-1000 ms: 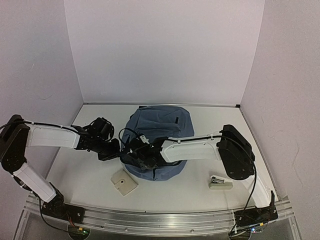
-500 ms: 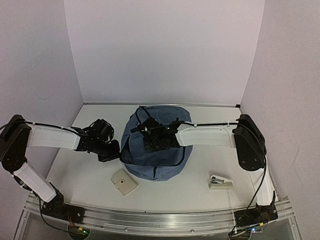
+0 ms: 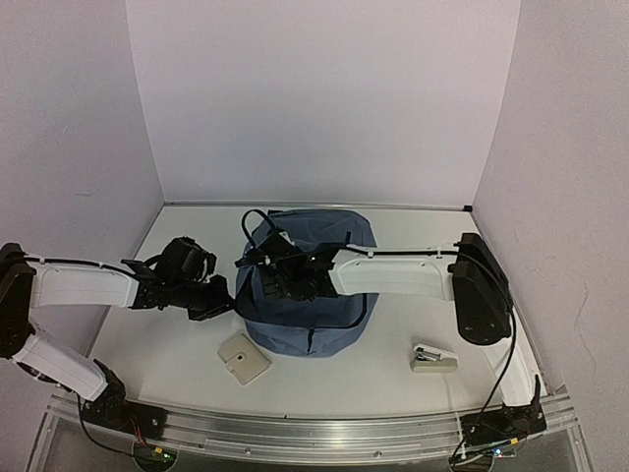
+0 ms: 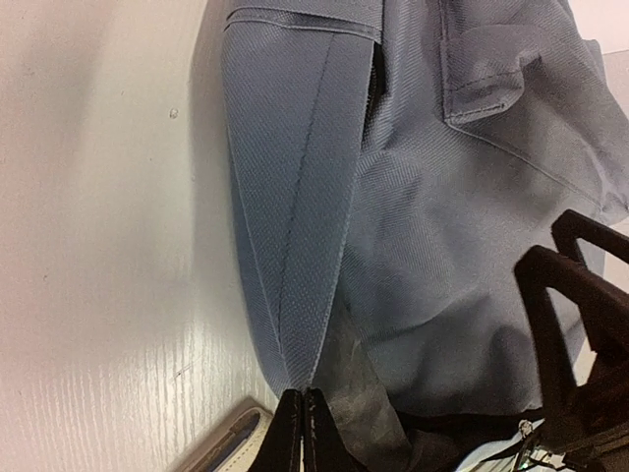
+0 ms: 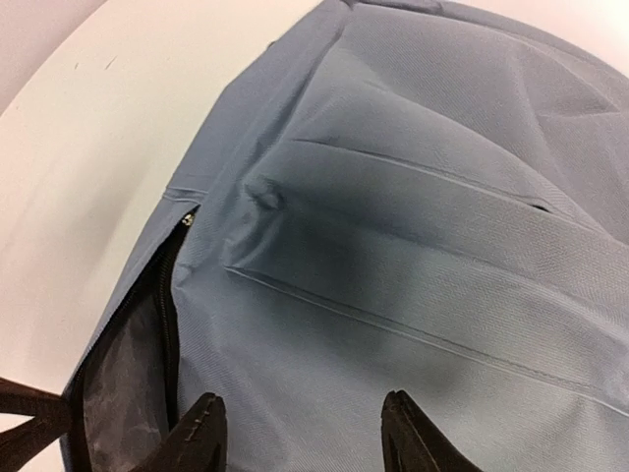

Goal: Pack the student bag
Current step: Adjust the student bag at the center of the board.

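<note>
Pinching a pleat of the soft slate-blue fabric backpack (image 3: 316, 330), the left gripper (image 3: 224, 301) has its jaws pressed fully together. The stitched fold of cloth tapers straight down into its fingertips (image 4: 289, 439). The backpack lies immediately to the right of this gripper, a rounded, slumped mound in the middle of the white table (image 3: 147, 339).

The right gripper (image 5: 305, 438) hangs directly over the backpack's left half. Its two black fingers stand well apart and hold nothing; only smooth blue cloth shows below the gap. Long shallow creases run across the fabric ahead of this gripper. To its left a black zip (image 5: 169, 295) stands parted, showing a dark lining (image 5: 118, 393) inside, with a small metal pull (image 5: 189, 220) at the upper end of the opening.

A flat cream rectangular case (image 3: 243, 358) rests on the table near the left gripper, on the side toward the arm bases. A small grey-and-black stapler (image 3: 433, 358) lies well apart from the right gripper, beside the right arm's elbow.
</note>
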Available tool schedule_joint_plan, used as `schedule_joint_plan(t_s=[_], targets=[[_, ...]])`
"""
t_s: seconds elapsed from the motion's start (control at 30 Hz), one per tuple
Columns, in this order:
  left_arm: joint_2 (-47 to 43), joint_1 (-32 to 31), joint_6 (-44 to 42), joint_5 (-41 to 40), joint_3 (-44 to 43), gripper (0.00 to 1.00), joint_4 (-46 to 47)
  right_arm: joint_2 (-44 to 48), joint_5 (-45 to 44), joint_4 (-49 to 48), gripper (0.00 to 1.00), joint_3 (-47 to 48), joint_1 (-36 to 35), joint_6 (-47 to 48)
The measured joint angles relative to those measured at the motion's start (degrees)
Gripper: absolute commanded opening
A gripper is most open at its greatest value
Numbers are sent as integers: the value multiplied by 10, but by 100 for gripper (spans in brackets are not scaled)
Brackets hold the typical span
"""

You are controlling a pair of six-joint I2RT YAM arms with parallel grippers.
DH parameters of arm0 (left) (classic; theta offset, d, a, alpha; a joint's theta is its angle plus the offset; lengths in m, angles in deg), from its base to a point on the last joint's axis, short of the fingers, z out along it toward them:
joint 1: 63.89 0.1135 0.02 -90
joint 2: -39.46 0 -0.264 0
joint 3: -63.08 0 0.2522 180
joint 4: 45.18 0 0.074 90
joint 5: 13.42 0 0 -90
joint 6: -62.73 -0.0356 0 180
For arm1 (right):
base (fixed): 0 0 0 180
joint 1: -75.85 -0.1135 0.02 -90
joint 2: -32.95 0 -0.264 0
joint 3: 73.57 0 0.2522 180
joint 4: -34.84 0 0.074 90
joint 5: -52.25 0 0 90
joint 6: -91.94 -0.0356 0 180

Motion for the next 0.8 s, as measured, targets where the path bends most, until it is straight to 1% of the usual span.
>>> schedule_joint_plan(t_s=[0.1,0.17,0.23,0.33,0.5,0.57,0.73,0.8], targets=[[-3,0,2,2,0,0,1,-35,-10,3,76,25,-6,1],[-6,0,3,2,0,0,1,-53,-16,6,82,32,-8,0],[-10,1,3,2,0,0,0,-68,-25,12,84,33,-10,-2],[-25,3,5,3,0,0,-1,-83,-39,17,83,35,-11,-6],[-52,3,13,4,0,0,-1,-101,-55,16,77,36,-6,-22],[-53,4,14,4,0,0,-4,-107,-60,14,68,36,-1,-26],[-53,6,17,6,0,0,-10,-119,-78,16,22,43,10,-30],[-50,7,19,8,0,0,-9,-121,-86,17,6,43,13,-33]])
